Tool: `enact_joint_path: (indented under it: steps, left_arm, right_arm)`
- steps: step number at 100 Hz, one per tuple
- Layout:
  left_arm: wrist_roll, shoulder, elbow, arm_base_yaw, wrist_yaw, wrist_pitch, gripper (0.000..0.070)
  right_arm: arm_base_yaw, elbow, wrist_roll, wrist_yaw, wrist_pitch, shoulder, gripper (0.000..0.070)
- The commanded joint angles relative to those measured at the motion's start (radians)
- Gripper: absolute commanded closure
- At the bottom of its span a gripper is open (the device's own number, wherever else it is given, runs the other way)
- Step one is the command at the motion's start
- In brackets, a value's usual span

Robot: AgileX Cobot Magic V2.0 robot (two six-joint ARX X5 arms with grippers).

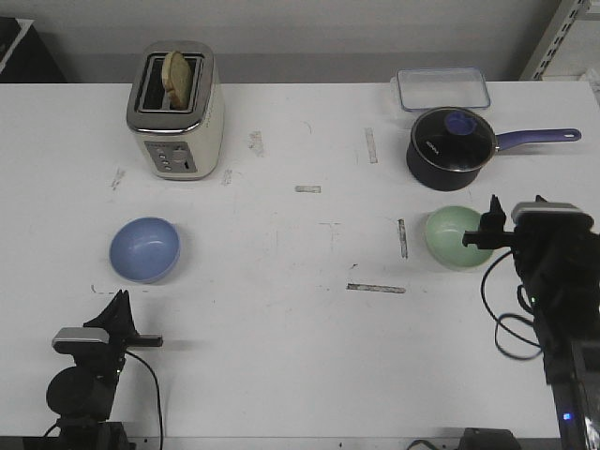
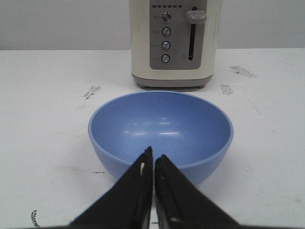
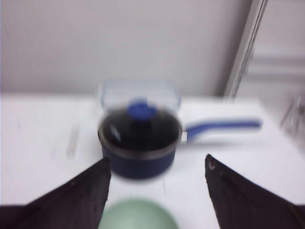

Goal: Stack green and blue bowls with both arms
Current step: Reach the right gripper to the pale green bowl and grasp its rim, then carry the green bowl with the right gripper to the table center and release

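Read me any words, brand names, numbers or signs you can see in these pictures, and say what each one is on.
No text can be read with confidence.
Toaster: small labels beside its four round buttons, too small to read.
Saucepan: a white brand mark on its dark lid, too small to read; blurred in the right wrist view.
Blue bowl, green bowl, clear container: no markings visible.

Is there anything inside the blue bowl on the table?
No, the blue bowl is empty; the left wrist view shows only its smooth bare inside.
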Motion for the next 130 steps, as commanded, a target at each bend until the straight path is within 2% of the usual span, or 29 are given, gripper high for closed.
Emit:
enact_joint_path:
  steps: [1,10,19,38,54,59,71,76,100,117,130]
  left_arm:
    - [-0.001,-0.002,-0.020,0.000,-0.003,0.011,0.0699]
    - [-0.001,-0.002,-0.020,0.000,-0.003,0.010,0.0699]
    - [-0.001,-0.002,-0.020,0.000,-0.003,0.008,0.0699]
    - [-0.001,-0.002,-0.020,0.000,-0.003,0.007,0.0699]
    - [-0.001,-0.002,-0.020,0.000,-0.003,0.008,0.0699]
    - [-0.001,-0.002,-0.020,0.000,-0.003,0.008,0.0699]
    - [-0.002,-0.002,-0.020,0.000,-0.003,0.008,0.0699]
    - [-0.002,-0.002,-0.020,0.000,-0.003,0.008,0.0699]
    - [-0.002,-0.002,-0.020,0.000,-0.002,0.008,0.0699]
    - [-0.002,-0.002,-0.020,0.000,-0.002,0.008,0.0699]
    - [-0.002,-0.002,-0.020,0.000,-0.002,0.008,0.0699]
  right_arm:
    - [-0.039,0.034,-0.023,-0.051,-0.053,0.093,0.0255]
    - [-0.101,0.040,-0.050,-0.143,-0.089,0.194,0.0253]
    - [-0.146,0.040,-0.090,-0.196,-0.122,0.293,0.0253]
    - [-0.194,0.040,-0.145,-0.201,-0.140,0.471,0.0253]
    - [-0.197,0.040,-0.154,-0.205,-0.124,0.578,0.0264]
    - [-0.196,0.040,-0.153,-0.206,-0.124,0.597,0.0333]
    - [-0.196,0.040,-0.153,-0.232,-0.119,0.618,0.0608]
    - [-0.196,0.040,-0.156,-0.233,-0.115,0.618,0.0700]
    - [-0.196,0.054,-0.160,-0.230,-0.117,0.590,0.0700]
    - [-0.145,0.134,-0.111,-0.310,-0.138,0.500,0.0700]
    - [-0.030,0.234,-0.060,-0.357,-0.150,0.450,0.0700]
